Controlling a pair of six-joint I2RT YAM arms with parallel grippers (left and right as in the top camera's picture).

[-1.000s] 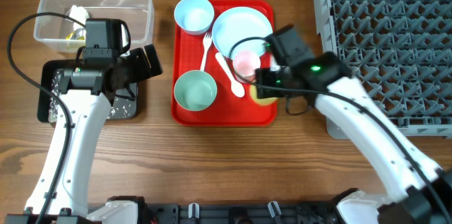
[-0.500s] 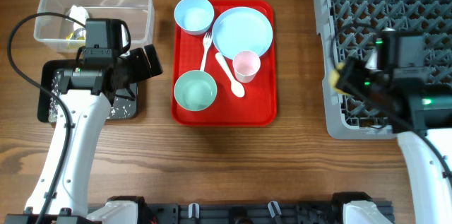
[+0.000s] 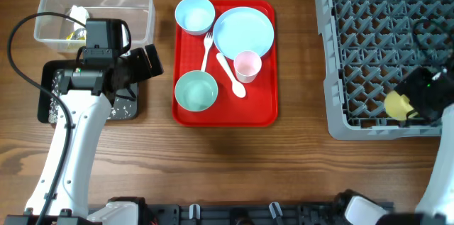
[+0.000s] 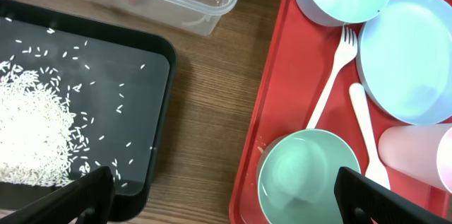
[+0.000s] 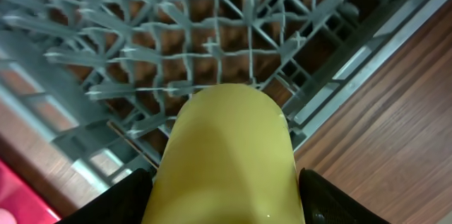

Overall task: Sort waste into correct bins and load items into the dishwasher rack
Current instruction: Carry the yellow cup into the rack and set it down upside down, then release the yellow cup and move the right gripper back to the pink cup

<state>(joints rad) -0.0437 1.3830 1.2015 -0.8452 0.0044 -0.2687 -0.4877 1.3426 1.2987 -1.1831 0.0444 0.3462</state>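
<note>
My right gripper [image 3: 411, 104] is shut on the small yellow cup [image 3: 397, 104] [image 5: 226, 153] and holds it over the front part of the grey dishwasher rack [image 3: 355, 40] [image 5: 141, 75]. My left gripper [image 3: 149, 62] [image 4: 222, 199] is open and empty, between the black tray [image 3: 50, 108] [image 4: 152, 111] with loose rice [image 4: 32, 132] and the red tray [image 3: 227, 115]. On the red tray lie a pale-blue bowl, a pale-green bowl, a round plate [image 3: 244, 32], a pink cup [image 3: 247, 66], a white fork [image 3: 206, 49] and spoon [image 3: 231, 76]. The clear tub [image 3: 128, 1] holds tissue and wrappers [image 3: 76, 19].
The wooden table shows between the red tray and the rack [image 3: 298, 55] and along the front edge [image 3: 227, 168]. The left arm's cable [image 3: 21, 33] loops over the black tray.
My right arm has carried the yellow cup from the red tray rightward across the table to the rack's front part. The left arm has not moved.
</note>
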